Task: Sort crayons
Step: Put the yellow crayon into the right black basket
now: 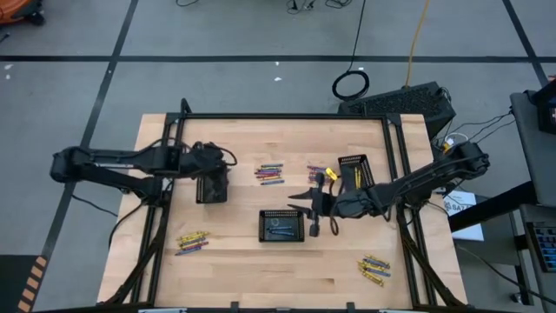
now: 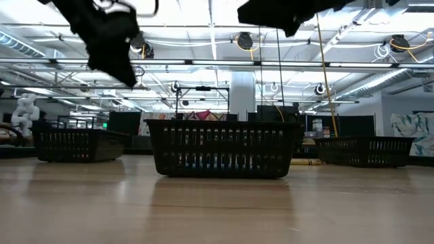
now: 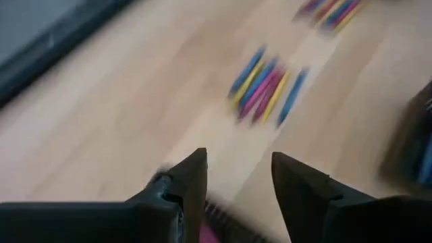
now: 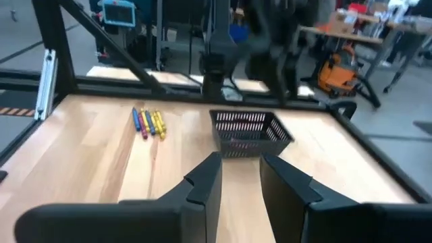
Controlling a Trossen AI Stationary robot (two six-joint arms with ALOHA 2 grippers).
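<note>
1. Check the left claw (image 3: pixel 233 185) first. Its fingers stand apart with only a gap between them and nothing held; it hangs over the left black tray (image 1: pixel 211 185), which suggests a crayon release into that tray.
2. Note the pink item directly beneath the fingers in the left wrist view. It is probably a crayon lying in the tray, but blur prevents confirmation.
3. Check the right claw (image 4: pixel 239 177). Its fingers are partly parted and carry nothing. It hovers above the desk (image 1: pixel 243 278), between the centre tray (image 1: pixel 281 225) and the far-right tray (image 1: pixel 352 169).
4. Locate the remaining crayons. They lie in loose groups on the desk: a centre group (image 1: pixel 269 174) beyond the centre tray, a near-left group (image 1: pixel 192 242), a near-right group (image 1: pixel 375 270), and a few beside the right arm (image 1: pixel 315 171).
5. Read the layout: the groups sit apart from the trays so that each arm can reach its own side.
</note>
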